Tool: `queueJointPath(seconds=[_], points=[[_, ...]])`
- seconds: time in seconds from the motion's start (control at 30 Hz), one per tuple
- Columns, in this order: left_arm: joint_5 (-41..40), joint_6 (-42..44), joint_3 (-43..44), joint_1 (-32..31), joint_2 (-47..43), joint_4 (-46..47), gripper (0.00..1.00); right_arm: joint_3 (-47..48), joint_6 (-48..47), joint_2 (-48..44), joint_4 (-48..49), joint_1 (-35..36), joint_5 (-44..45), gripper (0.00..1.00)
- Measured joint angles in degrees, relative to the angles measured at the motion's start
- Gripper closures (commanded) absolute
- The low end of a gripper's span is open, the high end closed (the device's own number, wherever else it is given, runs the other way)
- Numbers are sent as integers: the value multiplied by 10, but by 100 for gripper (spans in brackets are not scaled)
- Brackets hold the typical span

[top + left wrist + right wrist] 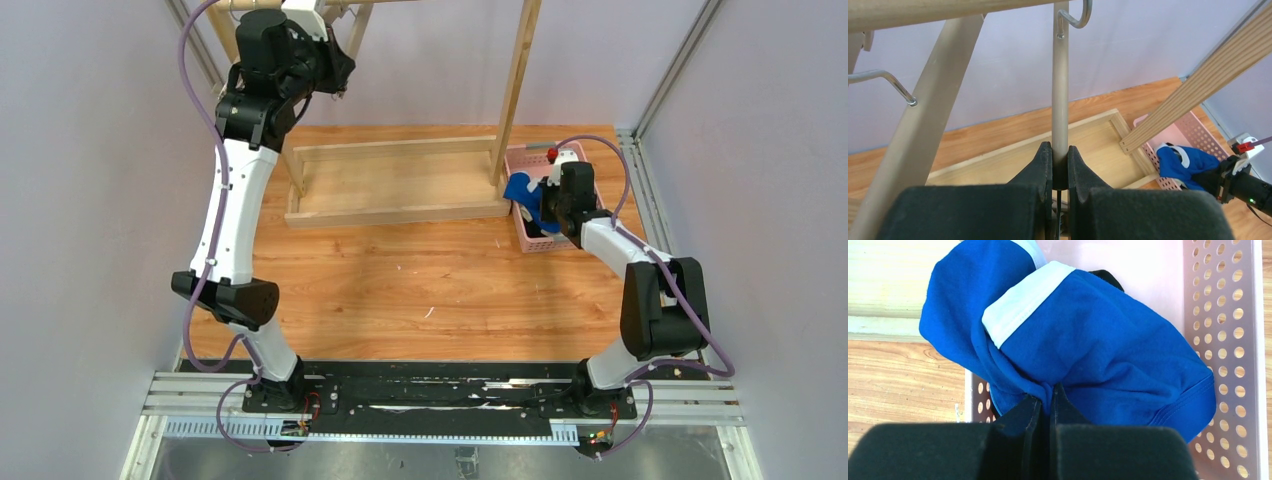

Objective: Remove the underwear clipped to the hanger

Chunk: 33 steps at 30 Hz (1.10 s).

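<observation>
The blue briefs (1088, 340) lie in a soft heap at the corner of the pink basket (1248, 355). Part of them is inside and part spills over its rim toward the wooden rack (395, 213), with the white waistband uppermost. A dark scrap of cloth (1105, 277) peeks out from under them; I'd take it for the black pair already in the basket, and from here I can see no grey pair at all. The right arm's fingers (1023, 417) are pinched tight on a fold of the blue fabric, so the briefs are held rather than let go. My guess is that this is the drop-off, with the grip low on the cloth so the bulk falls ahead of the fingers into the basket. That arm is folded, its elbow pushed up and out to the right and its forearm running forward and inward, wrist tipped down over the basket at the right of the counter (400, 290). Across the room the left arm stands stretched tall at the far left, its wrist turned in toward the rack's top. The left arm's fingers (1040, 165) are closed around the pale bar of a hanger (1060, 100), whose metal hook rides the top rail (948, 10), probably to steady it. No cloth shows on that hanger, nor on the second hanger (923, 130) beside it.
</observation>
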Motion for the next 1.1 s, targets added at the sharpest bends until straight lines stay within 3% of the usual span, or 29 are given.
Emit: queueJointPath(seconds=[0.17, 0.27, 0.47, 0.77, 1.1], points=[[1, 0, 0, 8, 7, 0, 89, 0, 4, 0, 1, 0, -10, 99], [1, -2, 0, 14, 10, 0, 73, 0, 4, 2, 1, 0, -12, 99], [14, -6, -19, 16, 9, 10, 47, 0, 4, 2, 0, 0, -12, 81], [12, -2, -112, 17, -65, 55, 32, 14, 1, 6, -19, 0, -2, 55], [32, 6, -182, 17, -157, 65, 18, 64, -26, -37, -56, -4, 60, 47]])
